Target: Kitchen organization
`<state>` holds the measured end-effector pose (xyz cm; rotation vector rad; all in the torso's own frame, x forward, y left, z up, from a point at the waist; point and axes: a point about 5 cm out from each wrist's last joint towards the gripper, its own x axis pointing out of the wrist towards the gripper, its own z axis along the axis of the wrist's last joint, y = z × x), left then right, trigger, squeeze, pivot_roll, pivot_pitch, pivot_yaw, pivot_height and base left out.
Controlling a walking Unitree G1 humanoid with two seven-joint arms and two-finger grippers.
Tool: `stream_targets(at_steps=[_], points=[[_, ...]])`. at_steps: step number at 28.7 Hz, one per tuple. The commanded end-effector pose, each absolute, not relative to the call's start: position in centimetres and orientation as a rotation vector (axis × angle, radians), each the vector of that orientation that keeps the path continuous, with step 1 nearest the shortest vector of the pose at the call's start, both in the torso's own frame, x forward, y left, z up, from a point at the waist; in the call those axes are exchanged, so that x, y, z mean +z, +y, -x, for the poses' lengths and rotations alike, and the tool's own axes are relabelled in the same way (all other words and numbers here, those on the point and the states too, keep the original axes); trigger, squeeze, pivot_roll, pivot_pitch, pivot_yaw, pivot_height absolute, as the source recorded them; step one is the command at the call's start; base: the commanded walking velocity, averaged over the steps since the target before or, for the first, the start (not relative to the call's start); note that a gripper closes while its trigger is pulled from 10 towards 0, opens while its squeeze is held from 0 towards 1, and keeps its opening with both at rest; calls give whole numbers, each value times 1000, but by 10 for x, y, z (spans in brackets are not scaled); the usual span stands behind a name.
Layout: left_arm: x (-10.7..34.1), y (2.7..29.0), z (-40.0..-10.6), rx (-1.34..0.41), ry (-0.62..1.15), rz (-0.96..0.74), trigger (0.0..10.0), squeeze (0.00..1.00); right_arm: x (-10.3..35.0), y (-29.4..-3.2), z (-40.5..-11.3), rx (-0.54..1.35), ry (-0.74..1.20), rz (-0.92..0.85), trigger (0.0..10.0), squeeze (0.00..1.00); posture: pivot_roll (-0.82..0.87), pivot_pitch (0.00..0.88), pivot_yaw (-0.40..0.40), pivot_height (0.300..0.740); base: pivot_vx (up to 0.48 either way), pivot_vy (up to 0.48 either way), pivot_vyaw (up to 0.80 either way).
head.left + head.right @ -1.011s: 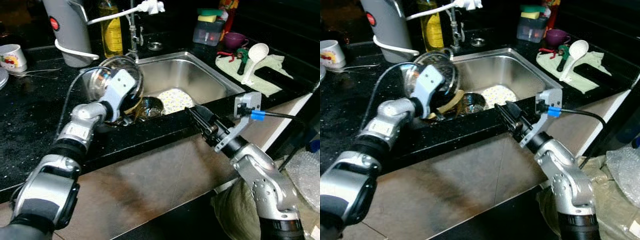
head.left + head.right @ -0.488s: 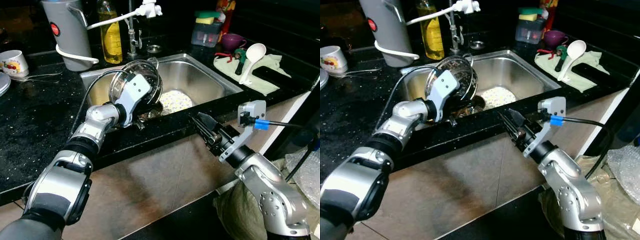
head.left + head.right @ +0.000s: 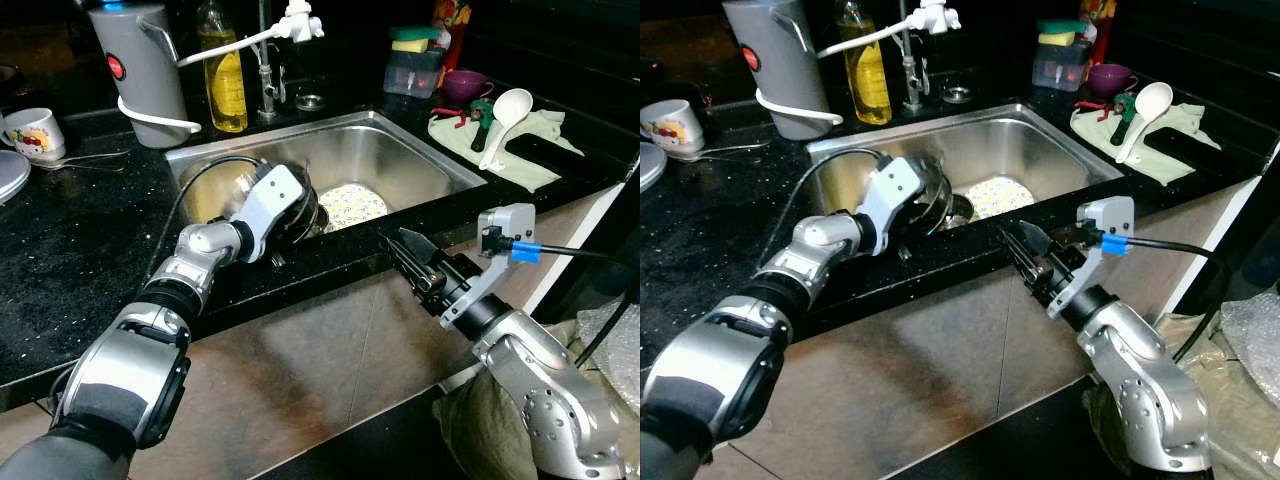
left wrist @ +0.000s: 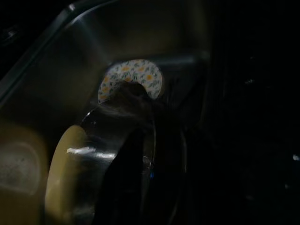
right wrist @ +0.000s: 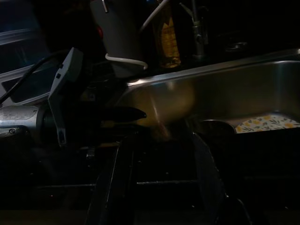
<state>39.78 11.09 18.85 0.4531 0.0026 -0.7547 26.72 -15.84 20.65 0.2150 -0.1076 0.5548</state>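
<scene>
I find no legible text, brand, number or sign in any view. The grey jug (image 3: 137, 70) at about 11 o'clock on the counter carries a round red badge, but I cannot read any lettering on it. The white mug (image 3: 37, 133) at about 10 o'clock bears a red and green printed motif, with no words I can make out. The yellow bottle (image 3: 224, 75) near 12 o'clock shows no readable label. The patterned plate (image 3: 352, 203) in the sink has a floral print only.
</scene>
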Motion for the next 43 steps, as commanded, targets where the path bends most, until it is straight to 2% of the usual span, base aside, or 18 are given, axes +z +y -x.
stream_targets(at_steps=[1, 10, 11, 12, 13, 16, 17, 19, 27, 29, 31, 34, 37, 43], points=[[188, 115, -399, -737, 7, -471, 10000, 1000, 208, -161, -267, 549, -108, -225, 10000, 0, -189, 0, 40, 740, 0, 0, 0], [205, 128, -403, -645, -80, -437, 10000, 1000, 209, -162, -272, 542, -118, -230, 10000, 0, -178, 0, 39, 740, 0, 0, 0], [210, 129, -402, -639, -116, -407, 10000, 478, 208, -161, -273, 545, -119, -239, 10000, 0, -173, 0, 37, 740, 0, 0, 0], [213, 129, -402, -636, -138, -388, 10000, 478, 207, -160, -273, 546, -119, -245, 10000, 0, -173, 0, 37, 740, 0, 0, 0], [216, 129, -400, -637, -178, -360, 10000, 0, 204, -158, -273, 555, -122, -261, 10000, 0, -167, 0, 31, 740, 0, 0, 0], [221, 126, -394, -649, -248, -310, 10000, 0, 201, -153, -273, 577, -131, -295, 10000, 0, -152, 0, 20, 740, 0, 0, 0], [226, 121, -380, -677, -334, -236, 10000, 0, 197, -147, -271, 630, -153, -369, 10000, 0, -136, 0, 13, 740, 0, 0, 0], [228, 118, -368, -689, -380, -188, 10000, 0, 195, -143, -269, 682, -168, -434, 10000, 0, -121, 0, 6, 740, 0, 0, 0], [220, 115, -332, -658, -407, -124, 10000, 0, 182, -143, -265, 755, -153, -499, 10000, 0, -96, 0, 2, 740, 0, 0, 0], [201, 105, -301, -657, -363, -21, 10000, 0, 164, -149, -263, 787, -97, -528, 10000, 0, -80, 0, -10, 740, 0, 0, 0], [191, 97, -283, -699, -318, 20, 10000, 0, 156, -152, -259, 823, -71, -542, 10000, 0, -68, 0, -24, 740, 0, 0, 0], [173, 81, -252, -864, -232, 68, 10000, 0, 151, -154, -254, 895, -46, -588, 10000, 0, -57, 0, -40, 740, 0, 0, 0], [166, 76, -238, -941, -185, 76, 10000, 0, 149, -155, -252, 923, -34, -599, 10000, 0, -55, 0, -44, 740, 0, 0, 0], [147, 87, -224, -942, -85, 71, 10000, 0, 140, -159, -250, 902, -3, -574, 10000, 0, -58, 0, -44, 740, 0, 0, 0]])
